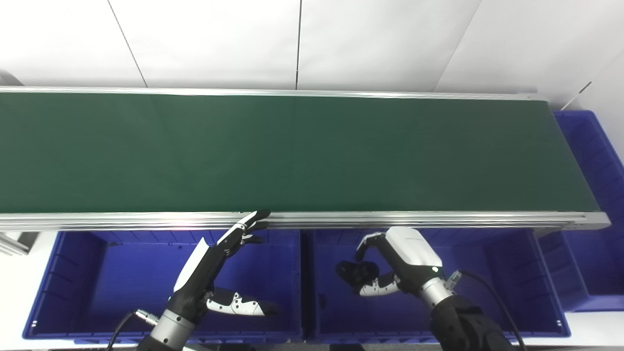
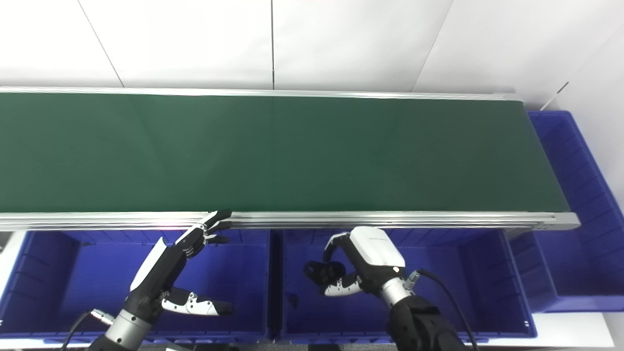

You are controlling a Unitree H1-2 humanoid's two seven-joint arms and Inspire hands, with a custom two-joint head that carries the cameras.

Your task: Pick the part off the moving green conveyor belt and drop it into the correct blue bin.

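Your right hand (image 1: 397,261) holds the black part (image 1: 357,272) over the middle blue bin (image 1: 512,273).
Its fingers curl around the part below the green conveyor belt (image 1: 292,151); your left hand (image 1: 219,263) hovers over the left bin (image 1: 78,278), fingers spread.

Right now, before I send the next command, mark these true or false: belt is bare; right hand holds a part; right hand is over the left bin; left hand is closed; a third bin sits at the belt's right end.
1. The green conveyor belt is bare: true.
2. The right hand holds a black part: true.
3. It is over the left bin: false, over the middle blue bin.
4. The left hand is closed: false, fingers spread, holding nothing.
5. A third blue bin sits at the belt's right end: true.
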